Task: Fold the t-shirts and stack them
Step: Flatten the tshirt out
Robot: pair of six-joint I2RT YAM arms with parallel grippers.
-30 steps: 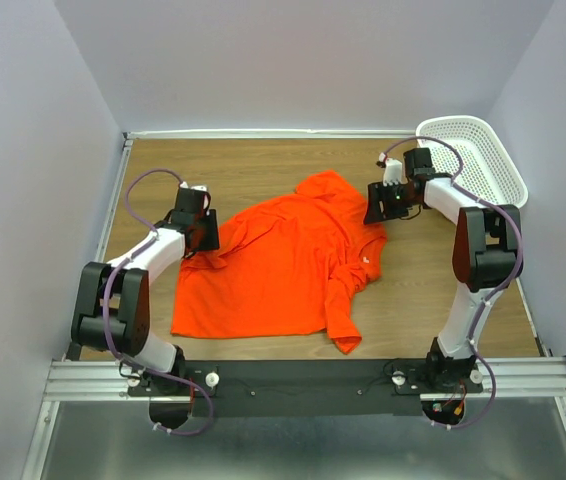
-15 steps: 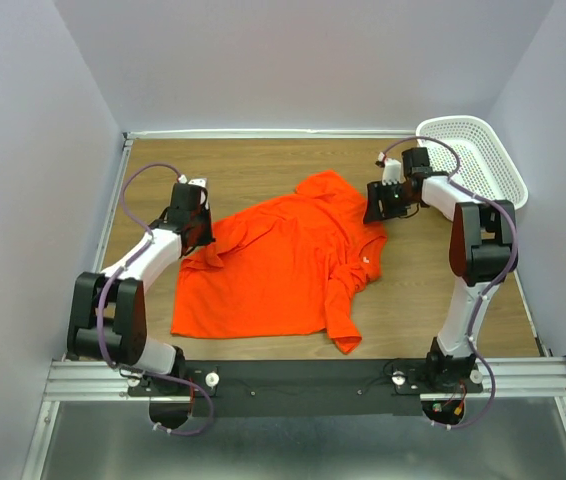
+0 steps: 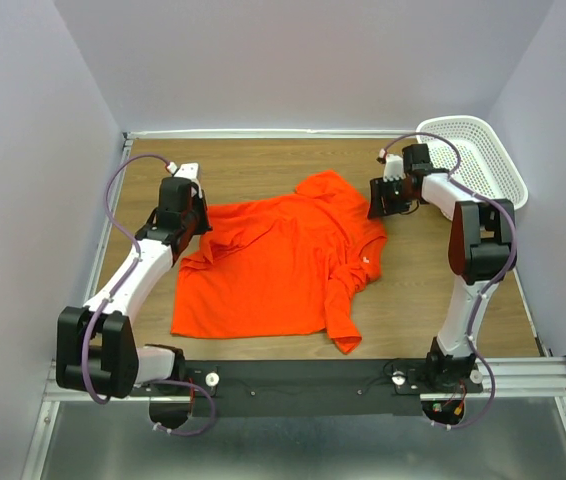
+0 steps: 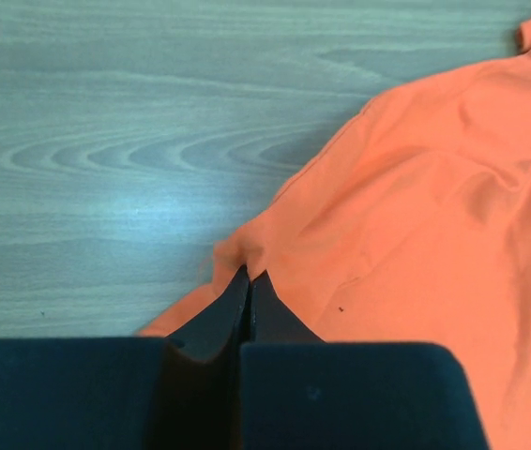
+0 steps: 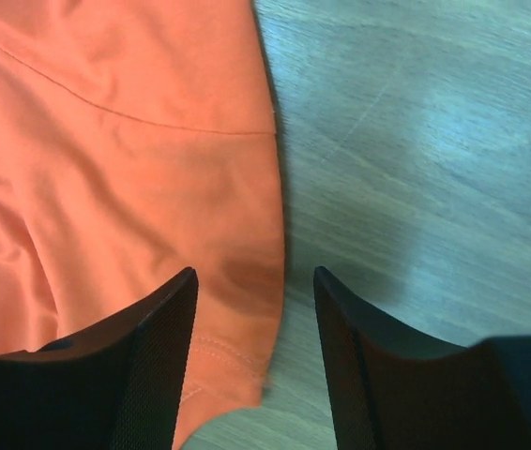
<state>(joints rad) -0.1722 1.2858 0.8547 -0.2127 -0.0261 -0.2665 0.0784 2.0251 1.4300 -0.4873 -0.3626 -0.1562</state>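
1. My left arm stretches far forward from its base along the left side of the table [image 3: 263, 165], with the forearm low and the wrist turned inward. The left gripper [image 4: 249, 279] is clenched, its two fingers pressed together on a puckered edge of the t-shirt [image 3: 283, 265]. The cloth bunches right at the fingertips and spreads away beyond them and to their right. Bare wood lies to their left.
2. The t-shirt lies rumpled but mostly spread in the middle of the table, between my two grippers, with one sleeve flopped across its near right side.
3. My right arm rises upright from its base to a high elbow, then reaches forward and inward with the wrist tipped down. The right gripper [image 5: 254, 286] is released, jaws apart and straddling the shirt's edge. One finger is over orange cloth, the other over bare wood. I cannot tell whether either touches.
4. A white basket [image 3: 483, 150] sits beyond and to the right of those fingers, in the far corner.
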